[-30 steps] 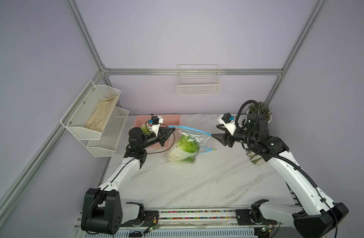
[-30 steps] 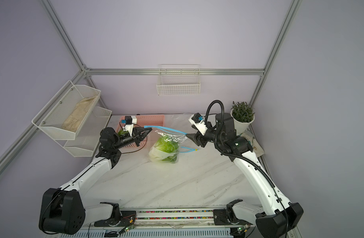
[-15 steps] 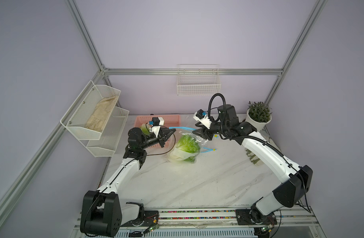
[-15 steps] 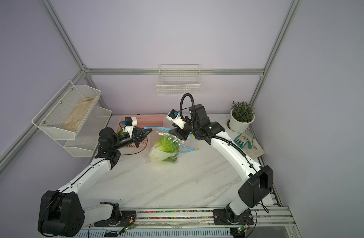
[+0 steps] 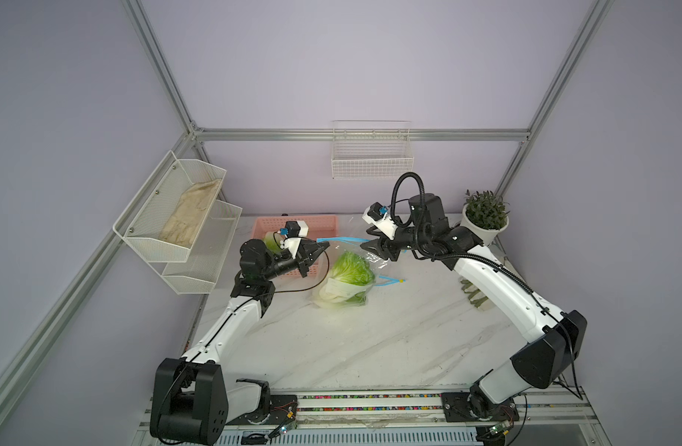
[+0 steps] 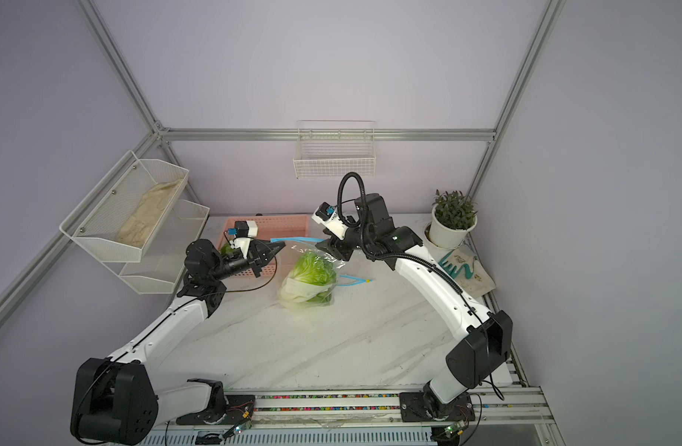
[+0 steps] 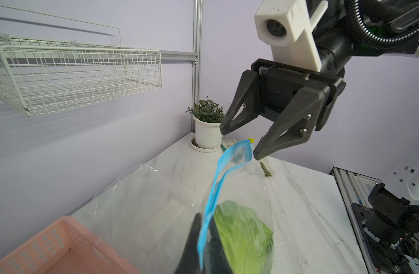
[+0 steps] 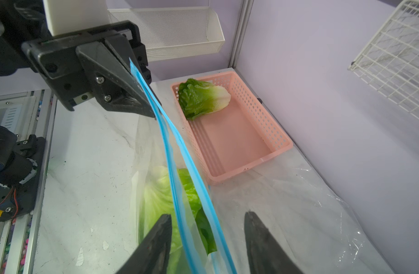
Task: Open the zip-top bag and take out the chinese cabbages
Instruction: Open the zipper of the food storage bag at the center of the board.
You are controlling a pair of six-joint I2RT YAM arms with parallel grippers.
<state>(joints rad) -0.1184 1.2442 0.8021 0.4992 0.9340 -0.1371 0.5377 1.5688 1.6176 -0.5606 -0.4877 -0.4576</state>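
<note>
L claw pinches zip-top bag rim – R claw open astride it, cabbages below.

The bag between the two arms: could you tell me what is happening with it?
The left gripper is shut on one end of the zip strip of the bag, holding it up. The right gripper is open around the other end, not gripping. One cabbage lies in the basket; more cabbage is inside the bag.
</note>
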